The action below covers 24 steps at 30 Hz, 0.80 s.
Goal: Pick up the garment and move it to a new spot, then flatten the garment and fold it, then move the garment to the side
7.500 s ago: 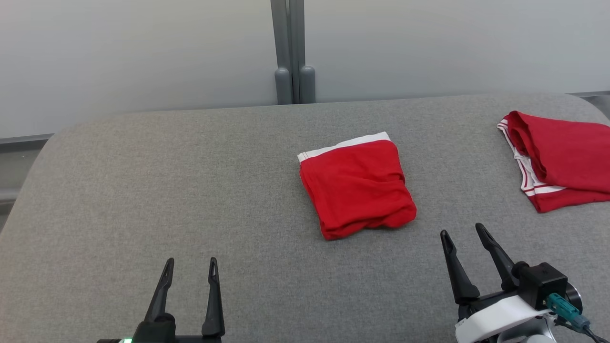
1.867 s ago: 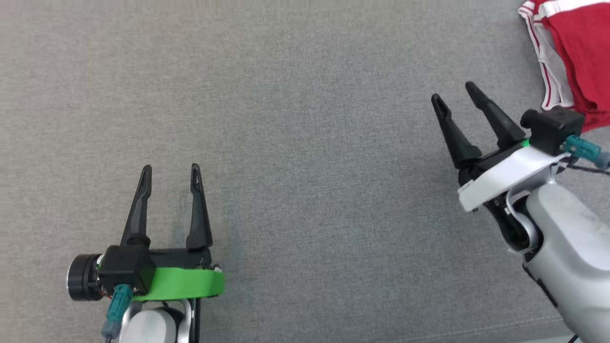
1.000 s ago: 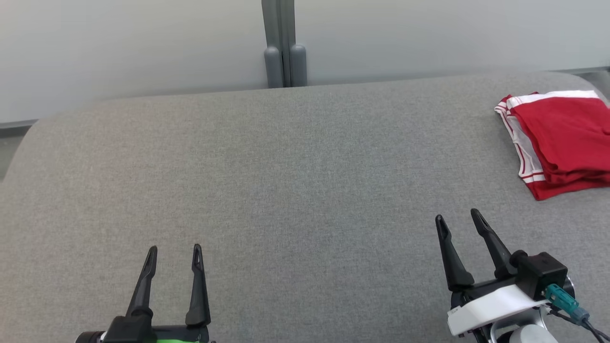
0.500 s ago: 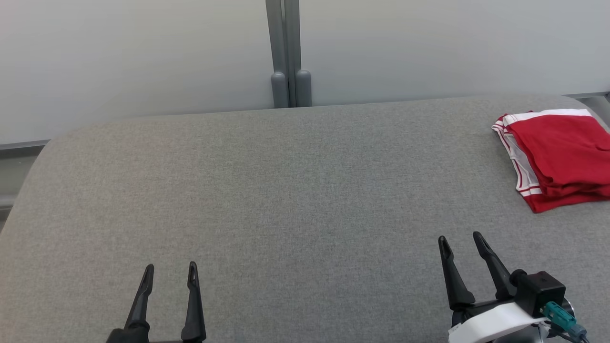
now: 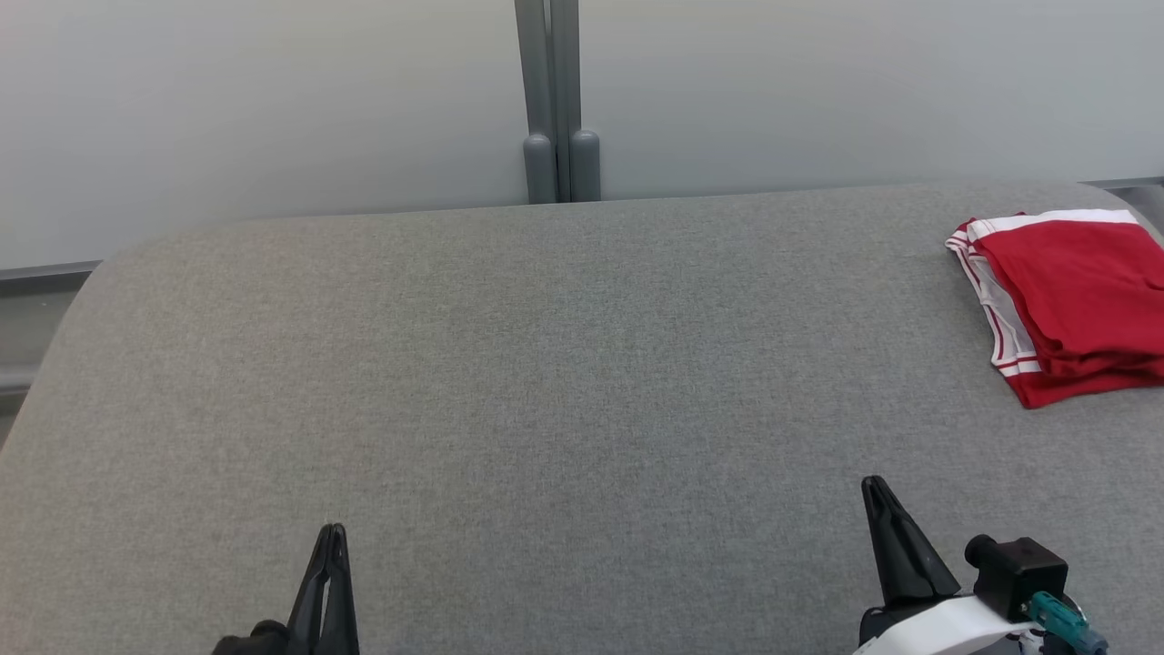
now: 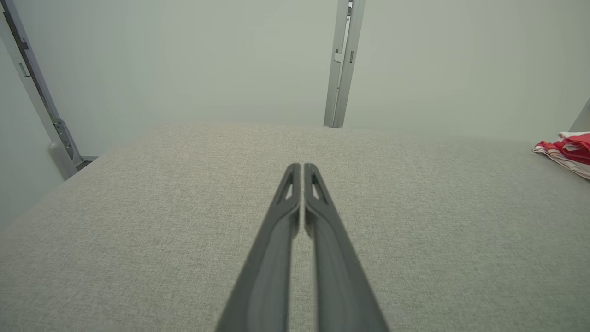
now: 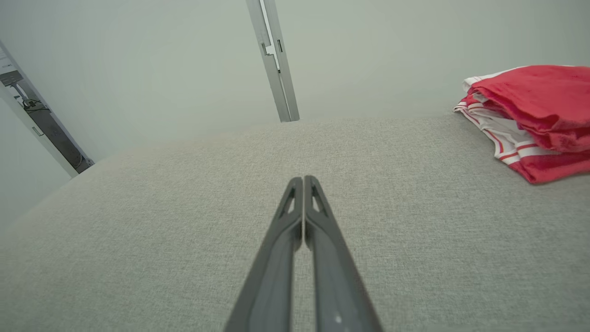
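The garment [image 5: 1078, 300] is a folded red piece with white trim, lying on top of a stack at the far right of the grey table [image 5: 546, 382]. The stack also shows in the right wrist view as red cloth [image 7: 534, 115] and at the edge of the left wrist view [image 6: 564, 150]. My left gripper [image 5: 333, 532] sits at the lower left, shut with nothing between its fingers [image 6: 302, 167]. At the lower right my right gripper [image 5: 875, 484] is shut and empty too [image 7: 303, 180]. Both hover over bare table, well apart from the garment.
A pale wall with a grey vertical post [image 5: 556, 100] runs behind the table. The table's far edge is rounded and its left corner [image 5: 100, 273] drops away. A grey metal frame [image 6: 37, 92] stands at the left.
Both grippers have closed from open to shut and dropped lower in the head view. The red stack at the right has stayed where it was.
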Available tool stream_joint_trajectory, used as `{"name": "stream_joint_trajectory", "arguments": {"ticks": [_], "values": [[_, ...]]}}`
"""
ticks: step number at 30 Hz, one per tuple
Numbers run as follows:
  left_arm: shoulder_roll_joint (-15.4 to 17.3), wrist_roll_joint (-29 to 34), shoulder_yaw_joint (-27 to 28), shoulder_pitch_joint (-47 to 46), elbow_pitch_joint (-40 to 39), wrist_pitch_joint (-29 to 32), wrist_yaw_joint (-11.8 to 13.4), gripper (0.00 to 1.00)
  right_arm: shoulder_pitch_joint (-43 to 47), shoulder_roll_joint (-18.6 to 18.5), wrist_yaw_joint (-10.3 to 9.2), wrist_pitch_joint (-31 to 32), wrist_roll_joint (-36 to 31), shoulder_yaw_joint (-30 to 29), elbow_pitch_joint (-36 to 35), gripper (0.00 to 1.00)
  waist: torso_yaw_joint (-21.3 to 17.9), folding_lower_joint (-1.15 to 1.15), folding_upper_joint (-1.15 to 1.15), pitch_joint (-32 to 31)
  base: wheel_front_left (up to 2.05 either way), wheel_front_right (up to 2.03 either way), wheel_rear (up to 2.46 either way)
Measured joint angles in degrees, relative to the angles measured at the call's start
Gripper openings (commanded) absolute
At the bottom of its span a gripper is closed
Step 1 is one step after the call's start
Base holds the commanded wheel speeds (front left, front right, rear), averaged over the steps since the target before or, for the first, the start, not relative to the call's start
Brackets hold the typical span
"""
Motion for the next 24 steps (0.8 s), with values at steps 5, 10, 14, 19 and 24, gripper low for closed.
{"name": "stream_joint_trajectory", "arguments": {"ticks": [5,10,14,19,24], "values": [[0.08,-5.58,0.31,-0.06,0.35,1.05,-0.29,0.0,0.06,-0.01,0.0,1.08,5.42,-0.38,0.31,0.0,0.01,0.0,0.0,0.08,0.0,0.0,0.0],[0.33,-11.48,0.78,-0.77,1.35,2.2,-1.02,0.0,-0.36,-0.07,0.0,2.11,10.53,-0.93,0.69,0.0,0.03,0.0,0.0,0.14,0.0,0.0,0.0],[0.53,-15.8,1.18,-1.72,2.1,2.98,-1.55,0.0,-0.76,-0.11,0.0,3.04,14.63,-1.41,0.91,0.0,0.04,0.0,0.0,0.2,0.0,0.0,0.0],[0.81,-20.81,1.57,-2.92,2.98,3.97,-2.12,0.0,-1.51,-0.13,-0.01,4.05,19.28,-1.98,1.19,0.0,0.06,0.0,0.0,0.26,0.0,0.0,0.0],[1.12,-25.82,1.96,-4.07,3.75,4.95,-2.64,0.0,-2.04,-0.15,-0.01,5.1,23.74,-2.57,1.41,0.0,0.08,0.0,0.0,0.33,0.0,0.0,0.0]]}}
